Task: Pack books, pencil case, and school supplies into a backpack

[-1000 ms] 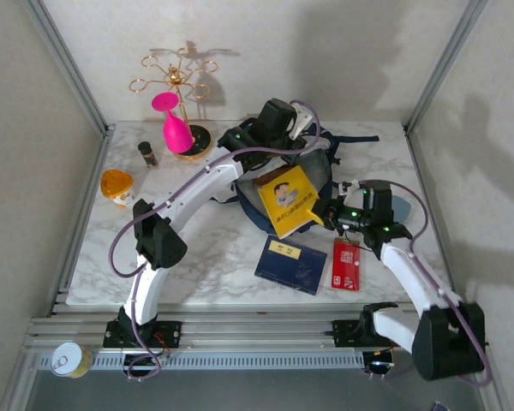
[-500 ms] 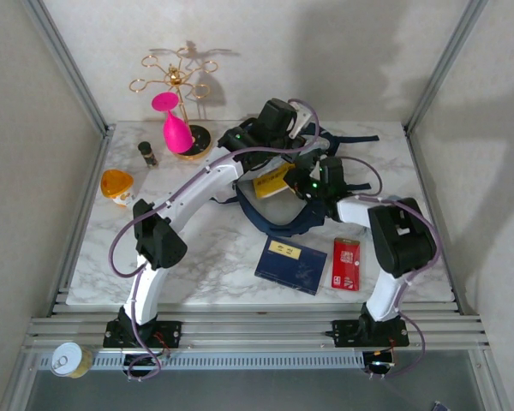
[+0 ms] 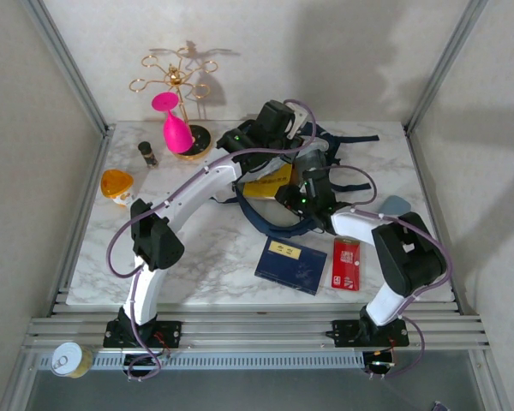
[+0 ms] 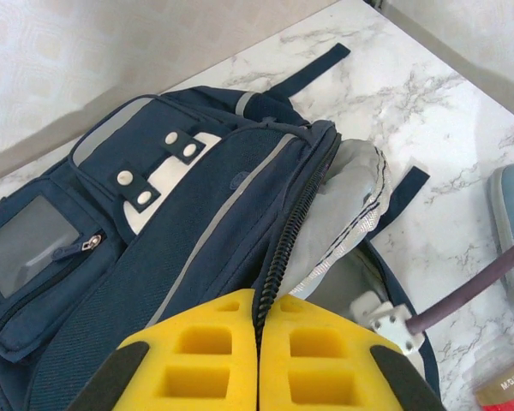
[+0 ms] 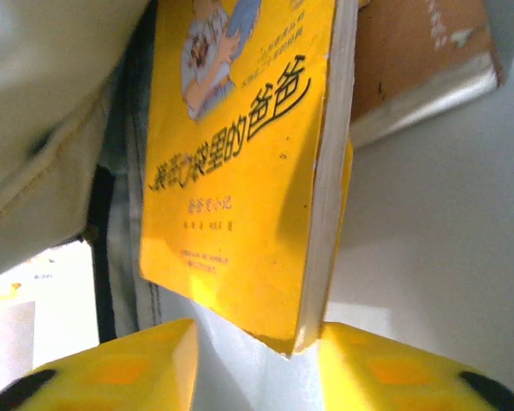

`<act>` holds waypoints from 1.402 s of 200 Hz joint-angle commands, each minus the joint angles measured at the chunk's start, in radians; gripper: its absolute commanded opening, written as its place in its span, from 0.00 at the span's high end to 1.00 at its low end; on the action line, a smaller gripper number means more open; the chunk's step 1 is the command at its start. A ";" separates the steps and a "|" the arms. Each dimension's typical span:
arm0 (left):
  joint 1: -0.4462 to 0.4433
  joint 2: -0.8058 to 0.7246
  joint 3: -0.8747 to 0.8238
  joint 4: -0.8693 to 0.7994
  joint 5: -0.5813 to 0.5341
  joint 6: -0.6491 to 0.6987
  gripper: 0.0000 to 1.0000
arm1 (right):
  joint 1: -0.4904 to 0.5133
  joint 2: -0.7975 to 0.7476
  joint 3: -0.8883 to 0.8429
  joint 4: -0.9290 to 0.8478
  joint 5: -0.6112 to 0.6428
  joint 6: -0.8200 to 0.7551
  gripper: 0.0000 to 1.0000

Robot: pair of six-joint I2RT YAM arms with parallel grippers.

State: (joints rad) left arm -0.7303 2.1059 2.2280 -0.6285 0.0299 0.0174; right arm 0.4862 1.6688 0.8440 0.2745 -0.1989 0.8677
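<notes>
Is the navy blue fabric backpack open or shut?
Open: the backpack has its zipper parted, with grey lining and a yellow paperback inside.

Bare white marble tabletop (image 3: 206, 257) lies open at the near left and in the far right corner. The large navy blue fabric backpack (image 4: 197, 214) blocks the centre, with the white left arm (image 3: 197, 184) and right arm (image 3: 360, 224) crowding its mouth. A flat navy blue book (image 3: 289, 265) and a small red packet (image 3: 346, 263) occupy the near right. A gold wire rack (image 3: 176, 81) stands far left.
</notes>
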 commanded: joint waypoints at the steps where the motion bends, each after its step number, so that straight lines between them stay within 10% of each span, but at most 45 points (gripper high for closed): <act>1: 0.011 -0.083 0.003 0.094 0.006 -0.041 1.00 | -0.008 0.047 0.035 0.000 0.065 -0.036 0.68; 86: 0.022 -0.112 -0.059 0.109 -0.009 -0.061 1.00 | -0.056 0.148 0.258 -0.021 0.214 -0.153 0.85; 162: 0.031 -0.147 -0.186 0.141 0.013 -0.114 1.00 | -0.055 -0.249 0.037 -0.137 0.042 -0.270 0.56; 238: 0.022 -0.300 -0.632 0.323 0.194 -0.411 0.61 | -0.163 -0.734 -0.021 -0.739 0.147 -0.281 0.42; 280: -0.031 -0.610 -1.040 0.502 0.162 -0.701 0.48 | -0.126 -0.750 -0.104 -0.961 0.117 -0.189 0.32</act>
State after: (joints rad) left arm -0.7250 1.6966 1.3777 -0.2714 0.1909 -0.4610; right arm 0.3252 0.9112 0.8143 -0.4744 -0.0826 0.6254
